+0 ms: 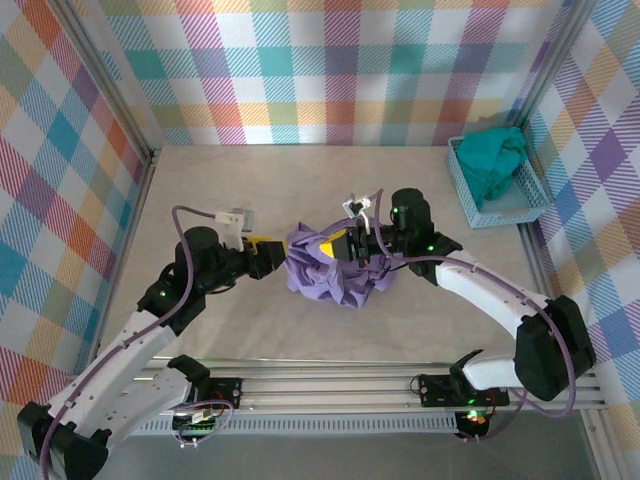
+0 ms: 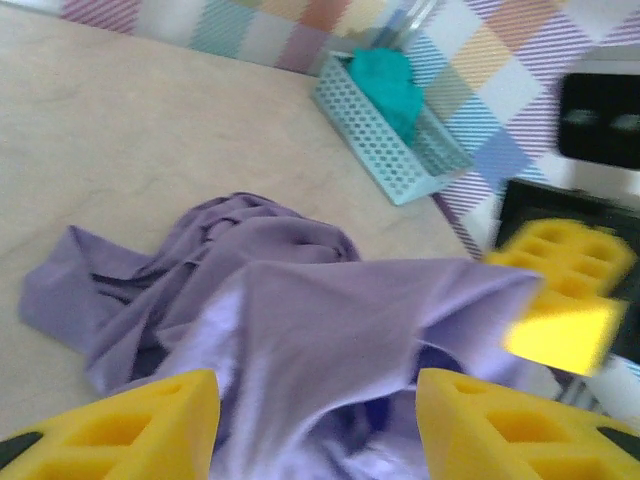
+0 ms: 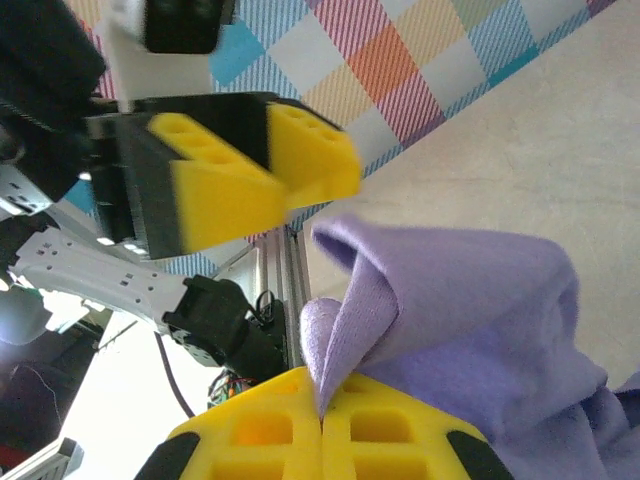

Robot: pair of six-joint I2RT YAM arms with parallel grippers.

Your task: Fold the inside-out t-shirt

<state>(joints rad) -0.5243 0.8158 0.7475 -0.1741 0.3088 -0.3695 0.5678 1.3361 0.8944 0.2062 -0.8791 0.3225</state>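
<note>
t-shirt (image 1: 330, 272): soft matt lavender cloth, creased. fingers (image 3: 260, 432): matt yellow plastic, pocketed. table (image 1: 220, 330): smooth matt beige. basket (image 1: 462, 185): perforated teal plastic. rail (image 1: 350, 385): brushed aluminium.

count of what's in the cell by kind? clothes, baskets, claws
Clothes: 2 (purple t-shirt, teal garment)
Baskets: 1 (basket, holding the teal garment)
Claws: 2 (left claw, right claw)
Total: 5
</note>
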